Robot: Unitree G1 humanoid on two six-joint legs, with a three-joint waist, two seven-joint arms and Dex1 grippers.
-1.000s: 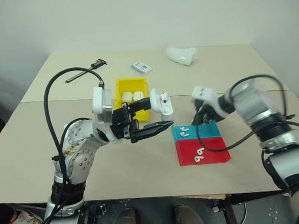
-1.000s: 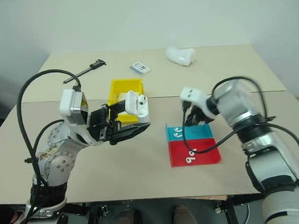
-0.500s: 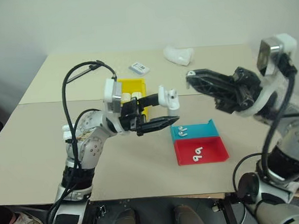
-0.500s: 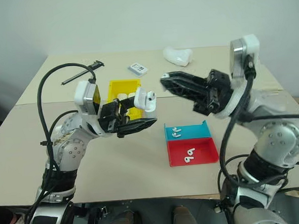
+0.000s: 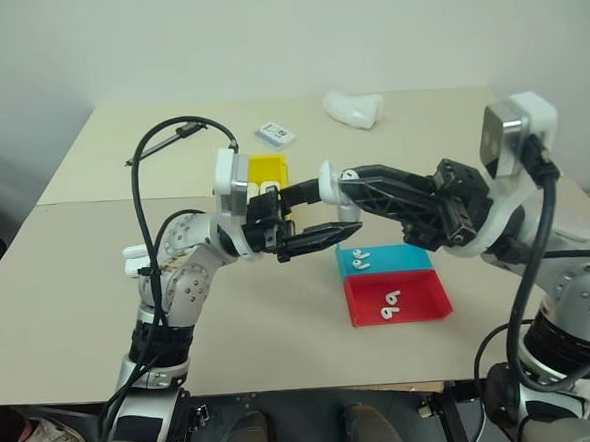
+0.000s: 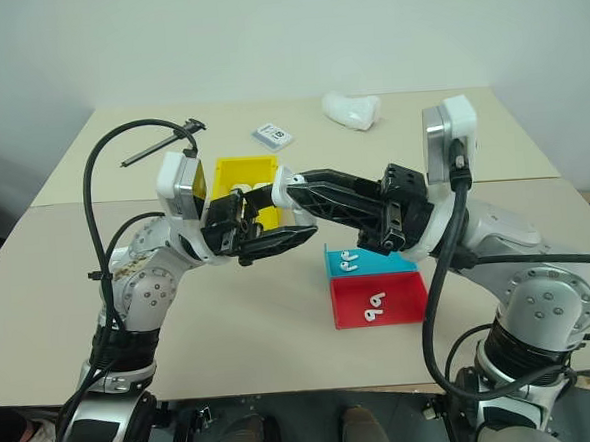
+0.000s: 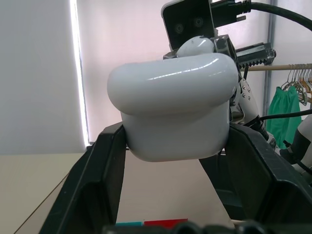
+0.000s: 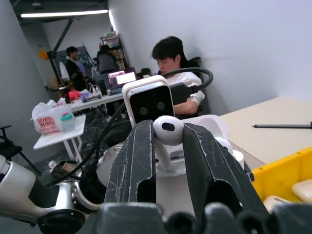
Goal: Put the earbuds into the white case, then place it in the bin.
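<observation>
From the head views, the left tool grips the white case just in front of the yellow bin, and the right tool meets it there. In the left wrist view, the case sits clamped between both black fingers. In the right wrist view, the right tool pinches 1 earbud just above the open case, the bin beside it.
</observation>
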